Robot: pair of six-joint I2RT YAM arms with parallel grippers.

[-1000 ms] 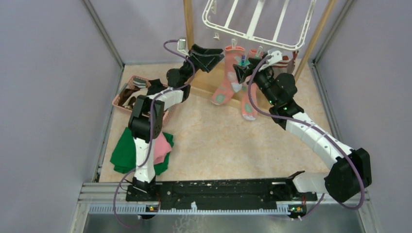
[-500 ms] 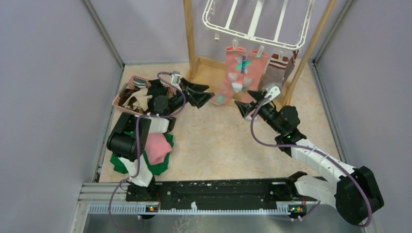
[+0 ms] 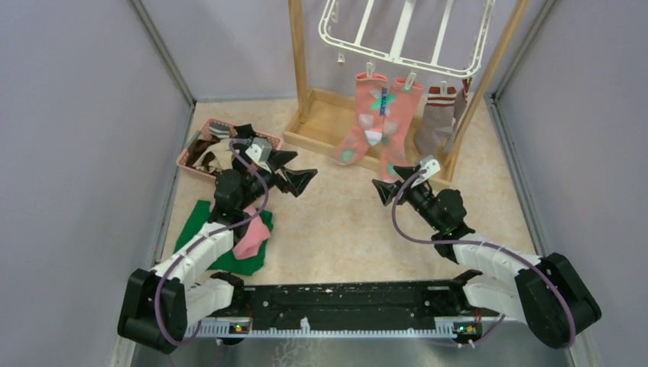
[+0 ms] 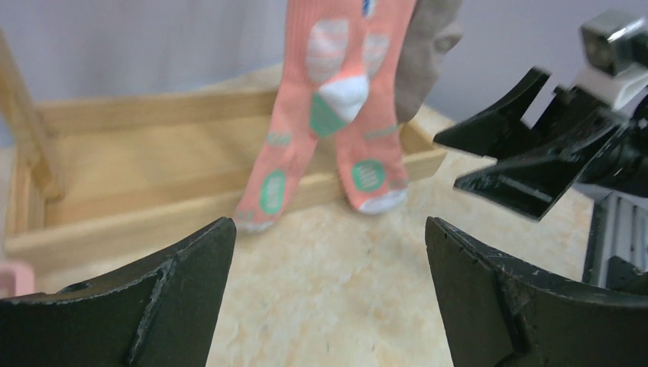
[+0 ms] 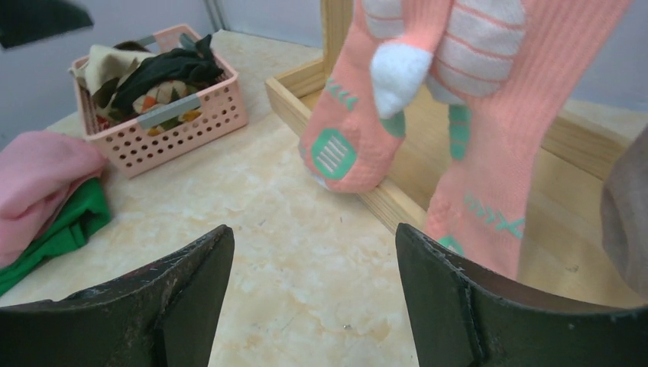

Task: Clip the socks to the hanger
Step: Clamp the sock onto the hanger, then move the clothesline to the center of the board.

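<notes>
The white hanger (image 3: pixel 405 34) hangs from the wooden stand at the back. Two salmon pink socks (image 3: pixel 367 115) and a grey-brown sock with a striped cuff (image 3: pixel 434 122) dangle from its clips. More socks (image 3: pixel 218 149) lie in a pink basket at the left. My left gripper (image 3: pixel 294 172) is well above the table right of the basket, open and empty. My right gripper (image 3: pixel 397 187) is in front of the hanging socks, open and empty. In the wrist views both pairs of jaws stand wide with bare table between them; the pink socks (image 4: pixel 328 130) (image 5: pixel 428 99) hang ahead.
The wooden stand's base frame (image 3: pixel 321 126) lies on the table under the hanger, its posts (image 3: pixel 298 53) rising at both sides. A pink basket (image 5: pixel 206 115) sits at the left. A green cloth (image 3: pixel 200 237) with a pink cloth (image 3: pixel 251 235) on it lies under the left arm.
Both arms have drawn back from the hanger and come down, still well above the table. The pink socks now hang free from their clips. The right jaws have spread wider.
</notes>
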